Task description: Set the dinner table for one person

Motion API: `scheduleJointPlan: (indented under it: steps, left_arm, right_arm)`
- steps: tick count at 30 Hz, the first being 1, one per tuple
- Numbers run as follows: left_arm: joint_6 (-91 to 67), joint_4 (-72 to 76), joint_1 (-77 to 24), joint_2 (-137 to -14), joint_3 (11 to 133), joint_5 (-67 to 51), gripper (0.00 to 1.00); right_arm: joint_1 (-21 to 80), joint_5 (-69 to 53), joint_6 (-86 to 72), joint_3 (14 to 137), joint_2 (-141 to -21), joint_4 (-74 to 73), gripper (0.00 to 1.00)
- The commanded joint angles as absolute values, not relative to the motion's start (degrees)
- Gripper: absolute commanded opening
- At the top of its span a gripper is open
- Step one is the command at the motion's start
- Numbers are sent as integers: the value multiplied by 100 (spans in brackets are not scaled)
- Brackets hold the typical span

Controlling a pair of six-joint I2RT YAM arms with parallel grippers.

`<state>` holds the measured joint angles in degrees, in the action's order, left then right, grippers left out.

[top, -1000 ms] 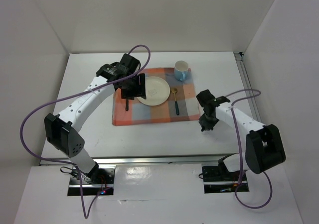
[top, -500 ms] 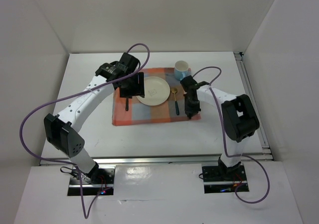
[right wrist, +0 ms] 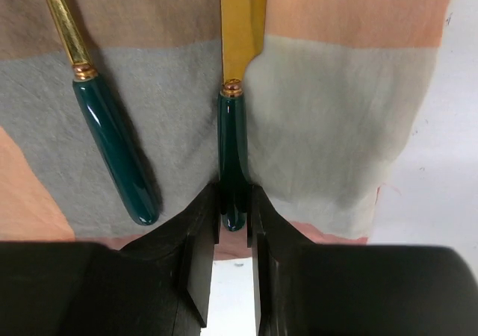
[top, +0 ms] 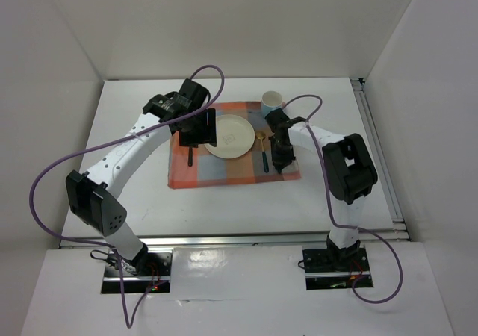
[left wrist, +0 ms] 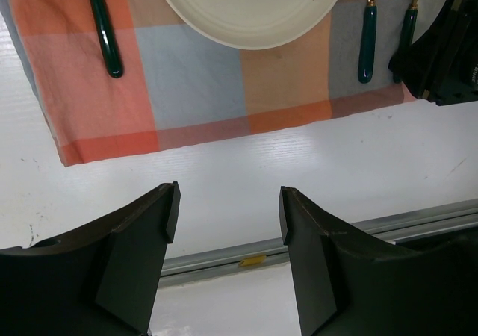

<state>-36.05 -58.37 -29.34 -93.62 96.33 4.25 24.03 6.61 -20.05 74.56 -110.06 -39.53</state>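
Two right fingers (right wrist: 196, 257) pinching knife handle (right wrist: 233, 153), dinner table (right wrist: 455, 201) beneath

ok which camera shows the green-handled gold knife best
The right wrist view: the gold knife with dark green handle fills the frame, handle end inside the right end effector. The left wrist view catches only its handle and part of the blade; the top view hides it under the right arm.
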Motion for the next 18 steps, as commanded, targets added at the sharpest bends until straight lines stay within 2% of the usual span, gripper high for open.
scheduleJointPlan:
  steps: [1,5,6,8,12,13,16,18]
  left_arm:
    - [-3551,-5880,-2936,-9325,9738,448,73]
    - [-3551,-5880,-2936,-9325,9738,448,73]
    - [-3551,-5880,-2936,-9325,9738,448,73]
    - [-3551,-5880,-2936,-9325,9738,387,73]
    - [-3551,-5880,-2936,-9325,9790,387,73]
    - [-3551,-5880,-2936,-9325,9852,439,73]
    - [-3498,-5994,-2936,-9325,9984,667,73]
    - [-3498,-6072,-2936,-9325,10063,895,73]
  right_arm:
    - [2452,668,-2004,7717,-11048,-3762,21]
    - [2452,773,-2118,7840,-10803,-3893,57]
    - [2452,773,-2179,7840,-10732,-3989,57]
    - [2452,835,-2232,7980,-10496,-4200,68]
    - [2452,1317,-2512,8086,-9933,-4570,83]
    - [2400,1571,-2592,8034,-9784,-4631,89]
    - [2137,1836,-2821,7675,-9125,-4702,100]
    - [2013,1890,-2961,7472,-8625,-4641,100]
